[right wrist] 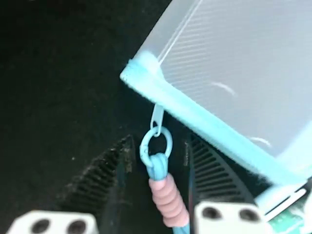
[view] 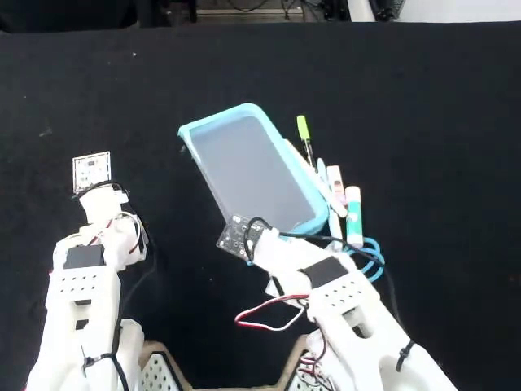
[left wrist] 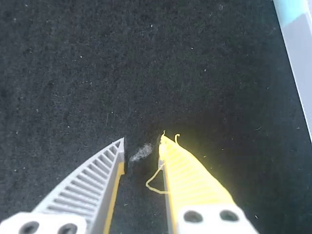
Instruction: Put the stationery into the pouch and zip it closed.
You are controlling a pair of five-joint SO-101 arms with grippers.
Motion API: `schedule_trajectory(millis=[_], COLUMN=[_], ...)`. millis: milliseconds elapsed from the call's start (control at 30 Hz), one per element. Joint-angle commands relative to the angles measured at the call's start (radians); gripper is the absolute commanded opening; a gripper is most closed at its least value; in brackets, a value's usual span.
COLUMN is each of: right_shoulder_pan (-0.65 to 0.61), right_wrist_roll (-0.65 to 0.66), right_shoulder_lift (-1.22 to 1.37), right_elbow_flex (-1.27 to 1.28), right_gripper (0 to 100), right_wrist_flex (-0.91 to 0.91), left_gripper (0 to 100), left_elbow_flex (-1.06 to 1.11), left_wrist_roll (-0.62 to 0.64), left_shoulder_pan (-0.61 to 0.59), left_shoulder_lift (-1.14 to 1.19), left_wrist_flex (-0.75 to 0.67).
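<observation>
The pouch (view: 244, 167) lies flat at the table's middle, light blue with a grey translucent face. Along its right edge lies the stationery: a green-capped pen (view: 304, 130), a pink-and-white pen (view: 334, 186) and a white marker (view: 354, 213). My right gripper (right wrist: 158, 146) is at the pouch's near corner (right wrist: 146, 73) and open. The zipper pull ring (right wrist: 157, 141) and its blue cord with a pink bead (right wrist: 165, 192) lie between the fingers. My left gripper (left wrist: 142, 146) hovers over bare black cloth left of the pouch, open and holding nothing. The pouch's edge (left wrist: 297, 39) shows off to one side.
A blue cord loop (view: 370, 252) lies beside the right arm (view: 326, 277). Red and white wires (view: 264, 314) hang near that arm's base. The left arm (view: 102, 228) stands at the near left. Black cloth covers the whole table (view: 423, 98).
</observation>
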Motion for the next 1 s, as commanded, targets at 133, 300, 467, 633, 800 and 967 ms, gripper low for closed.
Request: schedule_trajectory(millis=[133,300,467,633,800,967], right_shoulder_pan=[0.018,0.164,0.222,0.222,0.222,0.227], right_wrist_roll=[0.1,0.098,0.051,-0.002,0.006,0.069], right_shoulder_lift=[-0.018,-0.024,-0.022,-0.018,-0.018,-0.018], right_elbow_flex=[-0.004,-0.051,-0.12,-0.117,-0.076,-0.004], right_gripper=[1.4,1.2,1.1,8.1,12.3,12.3], right_wrist_flex=[-0.014,-0.003,0.1,0.127,0.091,-0.052], left_gripper=[12,12,12,12,12,12], left_elbow_flex=[-0.051,-0.051,-0.051,-0.051,-0.051,-0.051], left_wrist_roll=[-0.009,-0.009,-0.009,-0.009,-0.009,-0.009], left_shoulder_pan=[0.001,0.001,0.001,0.001,0.001,0.001], left_shoulder_lift=[-0.002,-0.002,0.0,0.0,-0.002,-0.003], left_wrist_flex=[0.003,0.003,-0.003,-0.003,0.003,0.003])
